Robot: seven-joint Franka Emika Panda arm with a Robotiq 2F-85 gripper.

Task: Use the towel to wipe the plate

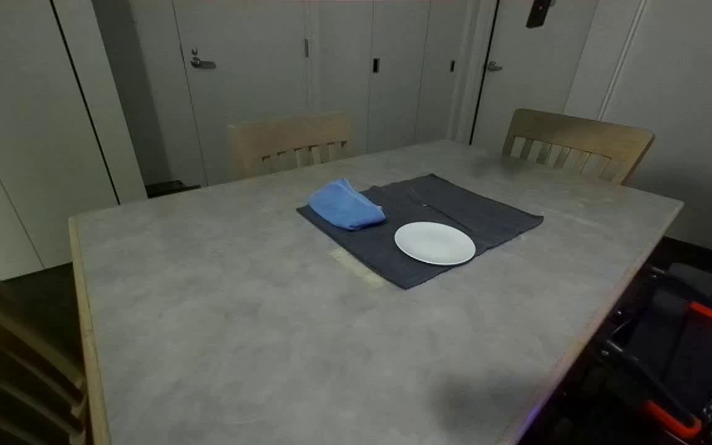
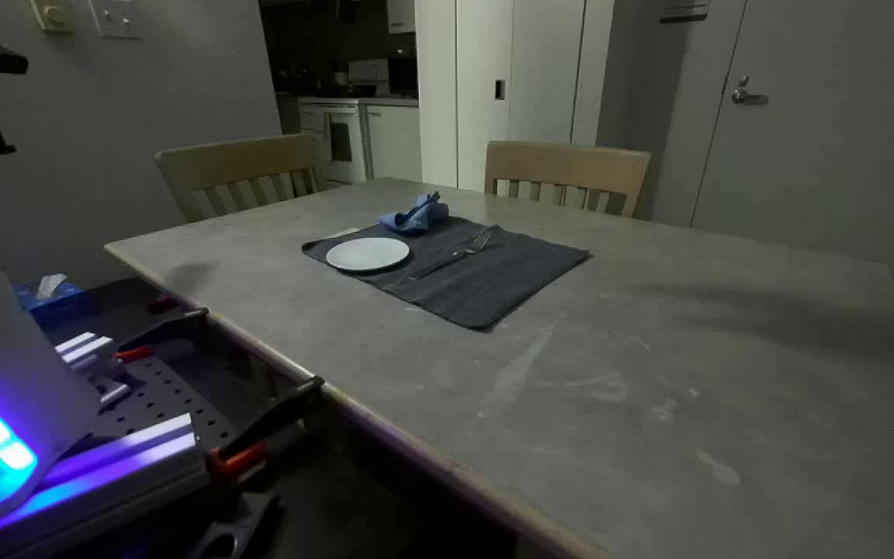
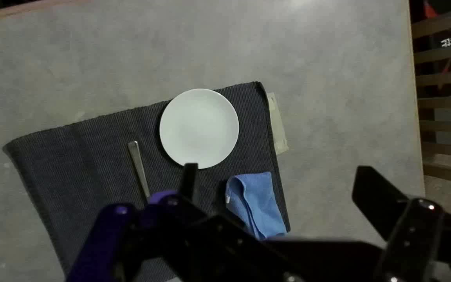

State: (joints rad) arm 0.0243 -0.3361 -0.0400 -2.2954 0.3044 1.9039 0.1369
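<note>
Plate [image 3: 199, 128], mat [image 3: 73, 168] beneath it, towel [image 3: 258, 203] folded near plate, fork [image 2: 459, 254] lying near plate, end effector [image 3: 278, 178] spread wide

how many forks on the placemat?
1: the fork beside the white plate, partly hidden by the gripper in the wrist view. Anything under the light-blue towel would be hidden.

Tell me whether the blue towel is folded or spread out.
Folded. In the wrist view, the towel shows stacked layers and a curled fold on the grey placemat, not a flat single sheet.
</note>
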